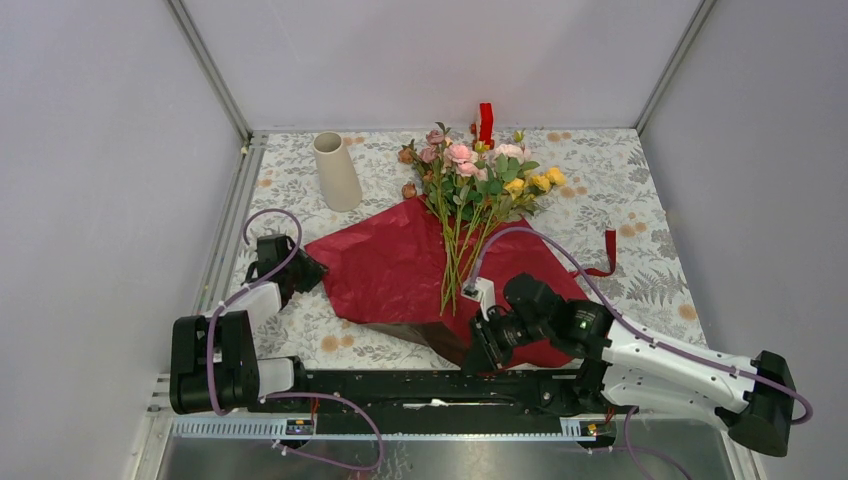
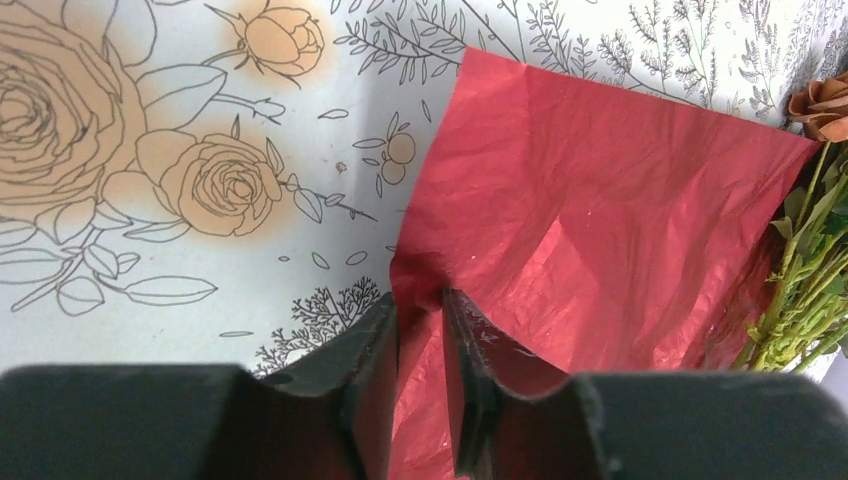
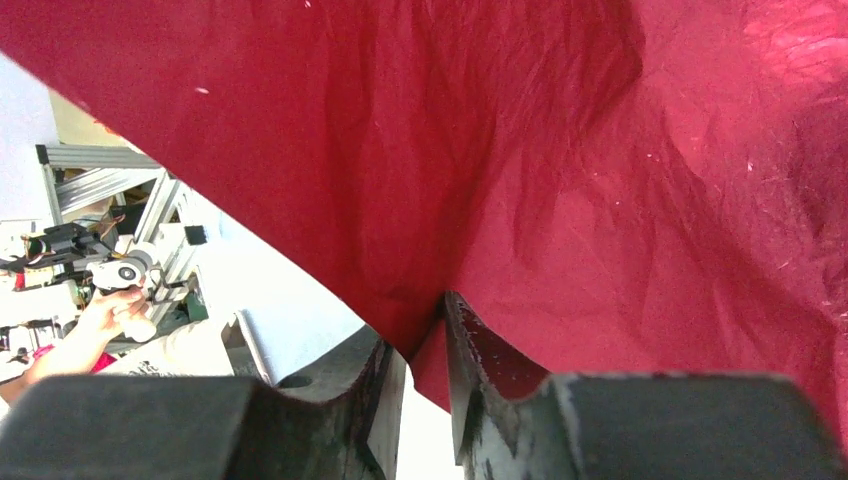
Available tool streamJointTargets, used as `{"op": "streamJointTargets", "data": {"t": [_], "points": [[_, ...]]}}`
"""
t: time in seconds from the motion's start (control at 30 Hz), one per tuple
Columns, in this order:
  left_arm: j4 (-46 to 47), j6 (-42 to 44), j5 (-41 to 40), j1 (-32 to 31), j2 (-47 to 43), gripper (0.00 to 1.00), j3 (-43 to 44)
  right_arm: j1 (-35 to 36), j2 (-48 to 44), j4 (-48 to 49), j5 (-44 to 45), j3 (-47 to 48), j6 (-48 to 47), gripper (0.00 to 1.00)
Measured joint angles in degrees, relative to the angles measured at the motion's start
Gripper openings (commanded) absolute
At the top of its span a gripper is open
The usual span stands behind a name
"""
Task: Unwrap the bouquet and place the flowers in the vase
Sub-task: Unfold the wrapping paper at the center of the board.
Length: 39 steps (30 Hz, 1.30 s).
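The dark red wrapping paper point(image 1: 385, 265) lies spread flat on the flowered tablecloth. On it lie the flowers point(image 1: 478, 172), blooms toward the back wall and green stems point(image 1: 455, 262) pointing at me. The cream vase point(image 1: 336, 172) stands upright at the back left, apart from the paper. My left gripper point(image 1: 305, 270) point(image 2: 420, 300) is shut on the paper's left corner, which puckers between the fingertips. My right gripper point(image 1: 478, 345) point(image 3: 425, 335) is shut on the paper's near edge and holds it raised off the table. A brown bloom point(image 2: 820, 105) and stems point(image 2: 800, 290) show at the right of the left wrist view.
A red ribbon point(image 1: 607, 255) trails on the cloth right of the paper. A piece of red ribbon sticks up at the back wall behind the blooms. Grey walls close in three sides, and a metal rail point(image 1: 228, 230) runs along the left edge.
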Motion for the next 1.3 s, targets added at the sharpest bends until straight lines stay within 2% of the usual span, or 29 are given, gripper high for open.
{"op": "streamJointTargets", "data": {"t": [0.2, 0.5, 0.6, 0.73, 0.93, 0.97, 1.13, 1.3], "points": [[1.27, 0.0, 1.22, 0.0, 1.55, 0.1, 0.15, 0.94, -3.06, -4.09, 1.2, 0.35, 1.01, 0.5], [1.92, 0.07, 1.68, 0.0, 2.23, 0.05, 0.24, 1.33, -7.89, -5.97, 0.52, 2.67, 4.57, 0.54], [2.45, 0.04, 2.03, 0.0, 2.54, 0.01, 0.26, 1.68, -9.92, -7.02, 0.92, 2.36, 6.08, 0.62], [2.82, 0.04, 2.38, 0.0, 2.73, 0.0, 0.26, 1.86, -11.37, -11.76, 7.19, 3.69, 7.1, 0.74], [3.74, 0.02, 2.75, 0.0, 2.91, 0.0, 0.26, 0.74, -2.01, -20.65, 24.57, 13.16, 7.34, 0.77], [3.85, 0.04, 2.8, 0.0, 2.91, 0.0, 0.26, -0.48, -0.26, -21.0, 26.1, 13.92, 7.19, 0.77], [4.09, 0.02, 3.08, 0.0, 2.91, 0.0, 0.26, -16.74, 7.65, -20.39, 29.11, 14.19, 4.87, 0.8], [4.87, -0.26, 3.32, 0.0, 3.08, 0.0, 0.26, -29.42, 14.05, -15.41, 30.8, 13.86, 2.95, 0.82]]}}
